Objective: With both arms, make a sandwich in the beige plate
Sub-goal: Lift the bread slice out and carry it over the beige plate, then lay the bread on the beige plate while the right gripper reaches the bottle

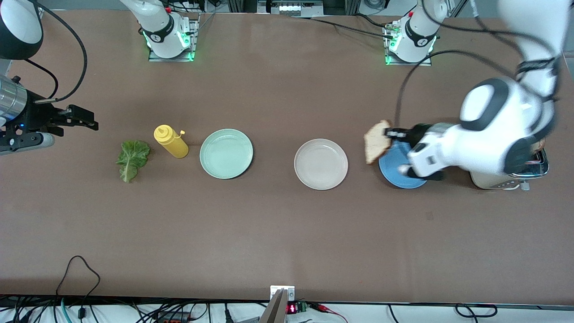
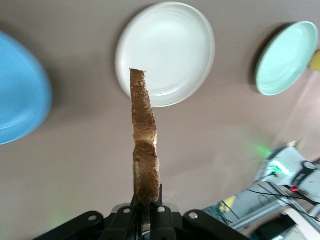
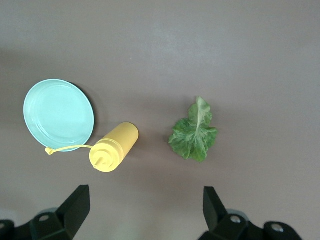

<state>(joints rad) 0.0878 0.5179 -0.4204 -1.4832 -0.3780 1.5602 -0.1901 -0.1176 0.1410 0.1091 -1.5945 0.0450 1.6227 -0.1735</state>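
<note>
A row along the surface (image 1: 278,233), from the right arm's end: lettuce leaf (image 1: 132,159), bottle (image 1: 171,141), a plate (image 1: 226,154), a second plate (image 1: 321,164), a third plate (image 1: 394,172), and a toaster (image 1: 533,172) nearest the left arm's end.

Left hand (image 1: 391,133) clamped, right hand (image 3: 145,207) agape

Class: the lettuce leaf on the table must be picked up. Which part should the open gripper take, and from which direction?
Likely from straight above. The lettuce leaf lies flat on the table, so no side offers an edge. Pinch across the pale midrib, its firmest part, with the open right gripper, which hangs above it.
</note>
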